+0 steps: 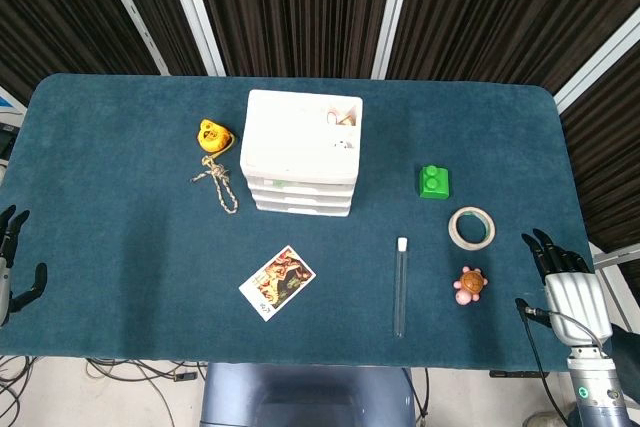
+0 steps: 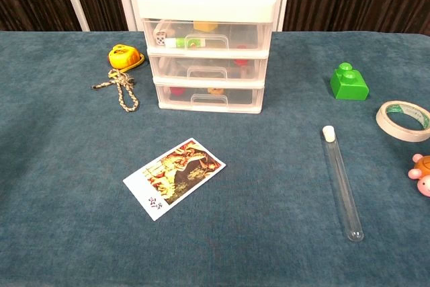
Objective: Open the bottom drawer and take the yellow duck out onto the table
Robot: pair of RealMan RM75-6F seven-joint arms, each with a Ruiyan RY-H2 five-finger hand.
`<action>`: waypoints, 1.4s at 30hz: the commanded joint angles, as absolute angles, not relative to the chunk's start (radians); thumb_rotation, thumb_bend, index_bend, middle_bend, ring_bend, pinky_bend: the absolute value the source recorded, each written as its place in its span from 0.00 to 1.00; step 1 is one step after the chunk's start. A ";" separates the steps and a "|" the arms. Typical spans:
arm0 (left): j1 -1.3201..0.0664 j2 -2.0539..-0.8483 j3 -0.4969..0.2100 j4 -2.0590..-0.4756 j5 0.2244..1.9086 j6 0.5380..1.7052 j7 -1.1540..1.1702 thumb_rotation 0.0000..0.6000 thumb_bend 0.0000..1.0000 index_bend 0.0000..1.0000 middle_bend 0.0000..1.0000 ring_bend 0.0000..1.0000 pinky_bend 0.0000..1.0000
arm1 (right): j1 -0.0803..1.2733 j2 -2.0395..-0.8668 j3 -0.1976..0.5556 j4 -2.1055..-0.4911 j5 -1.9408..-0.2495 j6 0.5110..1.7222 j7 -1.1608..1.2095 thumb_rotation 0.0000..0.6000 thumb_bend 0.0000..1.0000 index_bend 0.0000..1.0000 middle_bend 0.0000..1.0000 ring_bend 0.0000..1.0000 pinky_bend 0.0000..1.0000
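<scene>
I count one white plastic cabinet (image 2: 207, 38) of three translucent drawers at twelve o'clock on the blue felt tabletop (image 1: 120, 247), its bottom drawer (image 2: 208, 94) closed with a yellowish shape, perhaps the duck, inside, while my left hand (image 1: 12, 265) and right hand (image 1: 562, 282) rest spread, holding nothing.

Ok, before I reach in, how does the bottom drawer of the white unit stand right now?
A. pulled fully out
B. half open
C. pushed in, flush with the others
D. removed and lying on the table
C: in the chest view the bottom drawer sits flush with the two above it, with neither hand at its handle.
</scene>
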State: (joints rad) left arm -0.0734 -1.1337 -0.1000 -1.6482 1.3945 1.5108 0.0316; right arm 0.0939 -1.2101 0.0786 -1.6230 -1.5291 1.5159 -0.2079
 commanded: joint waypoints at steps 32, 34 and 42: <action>-0.066 -1.131 -0.100 -1.658 1.388 1.510 0.023 1.00 0.45 0.00 0.00 0.00 0.00 | 0.145 -1.079 0.039 -1.698 -1.505 1.311 0.331 1.00 0.14 0.12 0.18 0.32 0.36; -0.066 -1.131 -0.099 -1.658 1.390 1.510 0.022 1.00 0.45 0.00 0.00 0.00 0.00 | 0.165 -1.072 0.031 -1.683 -1.531 1.277 0.435 1.00 0.16 0.12 0.23 0.38 0.43; -0.067 -1.130 -0.103 -1.669 1.376 1.500 0.021 1.00 0.45 0.00 0.00 0.00 0.00 | 0.284 -1.126 0.023 -1.690 -1.584 1.120 0.716 1.00 0.36 0.03 0.40 0.53 0.70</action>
State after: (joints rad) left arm -0.0670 -1.1302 -0.1032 -1.6681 1.3774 1.5015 0.0206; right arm 0.2153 -1.1056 0.0292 -1.6807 -1.5593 1.2090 0.6443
